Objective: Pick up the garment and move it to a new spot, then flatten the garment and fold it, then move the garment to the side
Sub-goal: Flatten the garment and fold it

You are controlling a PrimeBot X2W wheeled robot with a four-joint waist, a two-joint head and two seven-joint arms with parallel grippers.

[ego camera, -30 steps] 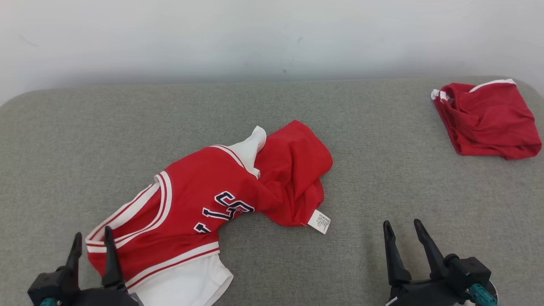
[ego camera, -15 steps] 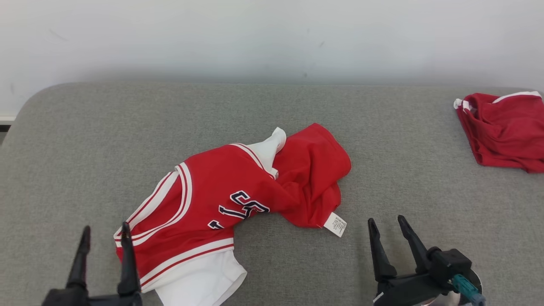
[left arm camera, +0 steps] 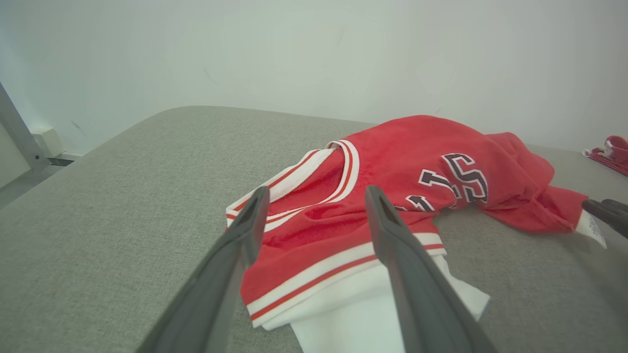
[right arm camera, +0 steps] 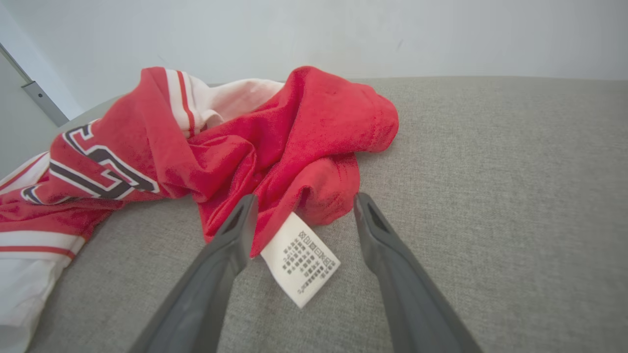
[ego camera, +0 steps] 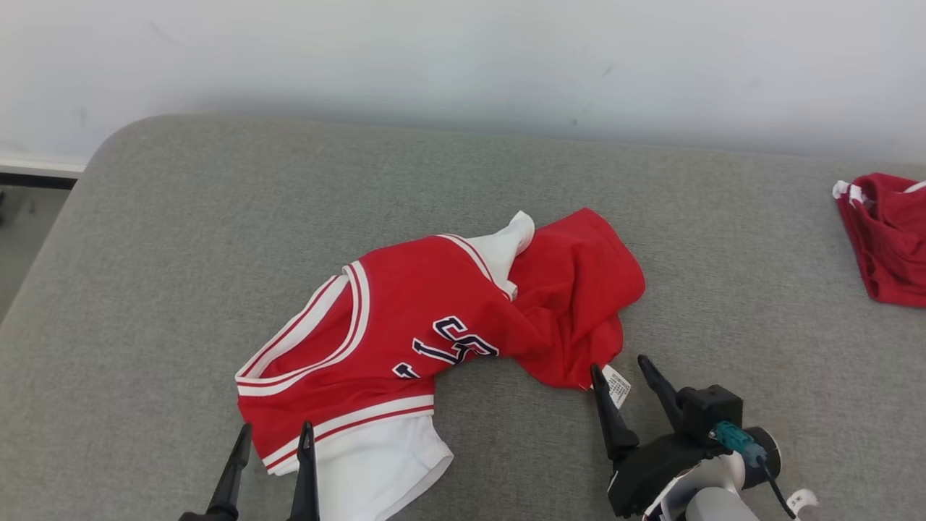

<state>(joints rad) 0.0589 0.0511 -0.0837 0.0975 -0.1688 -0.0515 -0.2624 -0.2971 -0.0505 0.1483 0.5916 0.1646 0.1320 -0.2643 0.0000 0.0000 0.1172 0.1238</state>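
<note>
The garment (ego camera: 434,325) is a red jersey with white trim and dark letters, lying crumpled in the middle of the grey padded table (ego camera: 181,253). My left gripper (ego camera: 276,434) is open at its near left hem. In the left wrist view the left gripper (left arm camera: 316,196) has the striped hem of the garment (left arm camera: 402,166) between its spread fingers. My right gripper (ego camera: 618,365) is open at the garment's right end. Its two fingers stand either side of the white label (ego camera: 616,385). In the right wrist view the label (right arm camera: 300,260) and a red fold of the garment (right arm camera: 294,132) sit inside the open right gripper (right arm camera: 304,201).
A second red garment (ego camera: 886,239) lies bunched at the table's far right edge, also seen in the left wrist view (left arm camera: 611,149). A white wall runs behind the table. The table's rounded left corner drops to the floor (ego camera: 29,217).
The head camera has turned left, so everything sits further right in the picture. My right gripper has come up to the garment's label. The left gripper's jaws have spread wider at the hem.
</note>
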